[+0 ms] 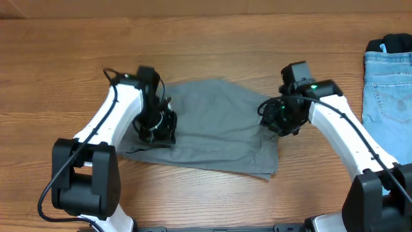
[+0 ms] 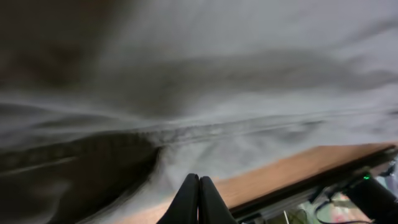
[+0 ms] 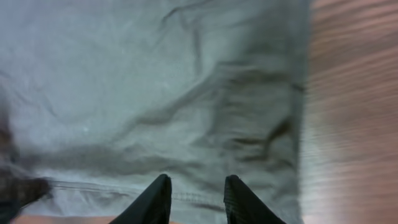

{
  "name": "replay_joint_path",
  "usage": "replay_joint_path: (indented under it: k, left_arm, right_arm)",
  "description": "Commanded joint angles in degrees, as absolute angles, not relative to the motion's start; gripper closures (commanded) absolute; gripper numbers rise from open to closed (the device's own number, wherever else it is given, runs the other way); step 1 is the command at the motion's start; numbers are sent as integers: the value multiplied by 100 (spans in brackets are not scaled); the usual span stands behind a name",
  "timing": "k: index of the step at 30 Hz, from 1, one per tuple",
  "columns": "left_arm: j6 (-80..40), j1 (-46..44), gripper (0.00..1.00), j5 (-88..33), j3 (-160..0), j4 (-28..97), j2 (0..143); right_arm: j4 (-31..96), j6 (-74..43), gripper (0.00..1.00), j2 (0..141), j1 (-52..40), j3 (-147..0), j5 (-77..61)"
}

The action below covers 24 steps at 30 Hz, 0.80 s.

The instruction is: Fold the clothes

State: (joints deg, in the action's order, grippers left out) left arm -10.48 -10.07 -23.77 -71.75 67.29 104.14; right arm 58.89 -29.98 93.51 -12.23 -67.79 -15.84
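Note:
The grey shorts (image 1: pixel 212 125) lie spread flat in the middle of the wooden table, filling the left wrist view (image 2: pixel 236 68) and the right wrist view (image 3: pixel 155 87). My left gripper (image 1: pixel 156 129) is over the shorts' front left part; its jaws (image 2: pixel 199 186) are shut with nothing visibly between them. My right gripper (image 1: pixel 278 119) hovers over the shorts' right edge; its jaws (image 3: pixel 196 186) are open above a stitched hem. Light blue denim jeans (image 1: pixel 388 84) lie at the far right edge of the table.
A dark item (image 1: pixel 393 42) lies just behind the jeans at the back right. The table's front edge and cables (image 2: pixel 348 186) show in the left wrist view. Bare wood (image 3: pixel 354 112) lies right of the shorts.

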Motion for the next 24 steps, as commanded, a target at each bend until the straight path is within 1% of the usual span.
replay_joint_path:
  k: [1,4,10,14,17,18,24]
  left_arm:
    - [-1251,-928,96,-2327,-6593,6359,10350]
    - [-1396,-742,96,-2126,-6200,6045,10350]
    - [-1444,-368,96,-1894,-5830,6042,10350]
    - [-1459,-38,96,-1874,-5789,6257,10350]
    - [-1457,231,96,-1664,-5789,6528,10350]
    - [-1455,322,96,-1590,-5789,6606,10350]
    - [-1374,690,96,-1592,-5802,6855,10313]
  right_arm:
    - [5500,-3146,70,9343,-1369,-6329,-1811]
    - [4954,-3247,71,9354,-1404,-5848,-1811]
    - [4355,-3907,77,9391,-1402,-4932,-1809]
    - [4473,-4244,85,9391,-1280,-4718,-1811]
    - [4676,-4386,95,9389,-1116,-4720,-1813]
    - [4722,-4423,96,9389,-1046,-4720,-1809]
    - [4934,-4416,96,9380,-523,-4853,-1671]
